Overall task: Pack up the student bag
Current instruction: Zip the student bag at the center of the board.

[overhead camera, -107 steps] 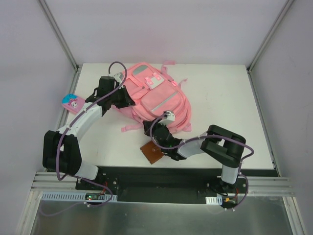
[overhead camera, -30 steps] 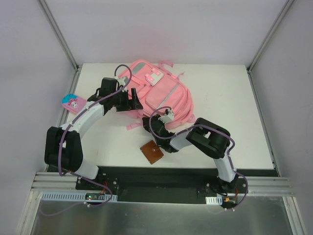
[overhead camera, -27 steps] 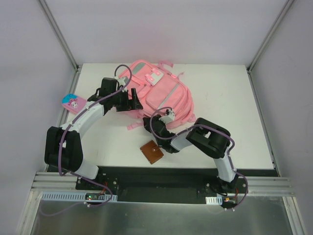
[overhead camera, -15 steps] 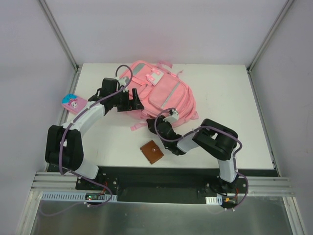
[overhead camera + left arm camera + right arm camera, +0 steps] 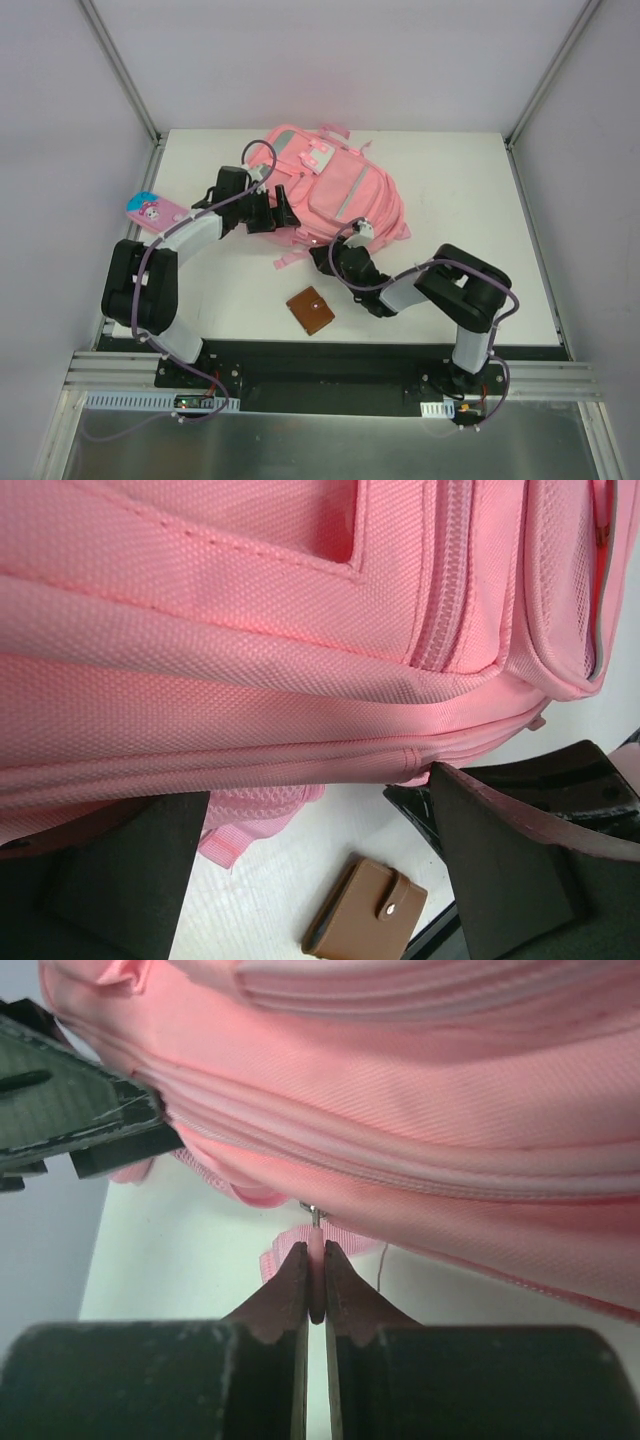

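Shows, from left, a pink cartoon pencil case by the table edge, then the left gripper, spread wide and empty, set at the left flank of the student bag, lying front-up at mid-table, long axis running far to near and tilted rightward. Places a brown snap wallet near the front edge and, just beyond it, the right gripper clamped shut on the pink zipper pull at the bag's near-left corner. Puts the bag beyond and right of that pincer, zip seam running toward the left gripper; likely calls for a right-arm pull along it.
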